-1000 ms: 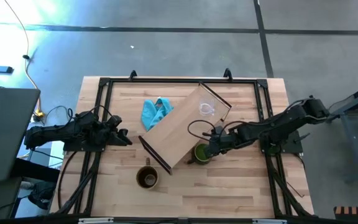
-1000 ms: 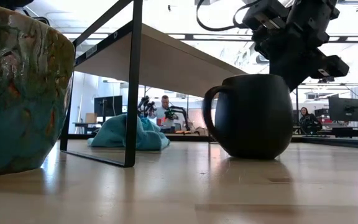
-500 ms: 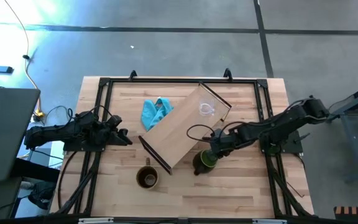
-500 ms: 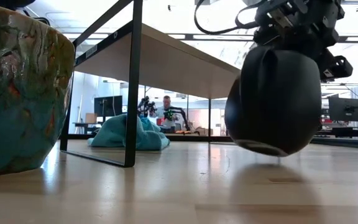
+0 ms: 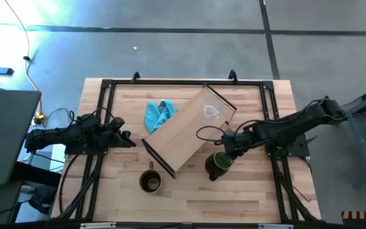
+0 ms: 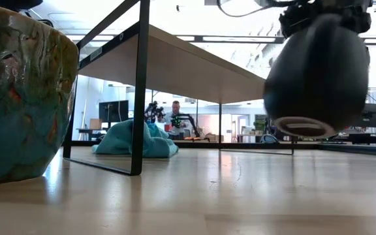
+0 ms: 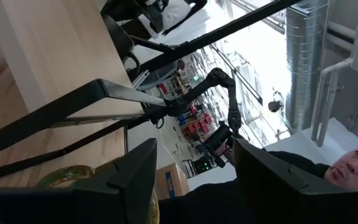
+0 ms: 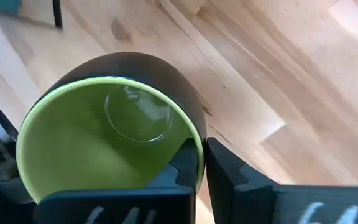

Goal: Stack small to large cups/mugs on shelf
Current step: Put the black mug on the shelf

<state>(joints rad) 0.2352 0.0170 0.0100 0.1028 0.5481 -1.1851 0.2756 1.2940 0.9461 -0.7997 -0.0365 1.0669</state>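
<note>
Lifted higher than half a second ago, the green mug [image 6: 318, 75] now hangs clear of the table [image 5: 246, 197] in the low view, tilted so its base faces the camera; a second ago it stood flat on the wood. From above, the mug [image 5: 219, 163] has also drifted away from the shelf [image 5: 186, 130], toward the table's right-front area. The right gripper [image 5: 229, 151] is clamped on its rim: in the right wrist view one finger [image 8: 182, 163] sits inside the light-green interior and the other outside the dark wall of the mug [image 8: 107, 134].

Nothing else has shifted. The glass cup [image 5: 211, 112] sits on the far end of the shelf, the brown mug [image 5: 150, 182] stands on the table just off the shelf's near end, and the blue cloth [image 5: 158, 114] lies beside the shelf's left edge. The left gripper [image 5: 124, 139] waits at the table's left side, its fingers spread apart in the left wrist view.
</note>
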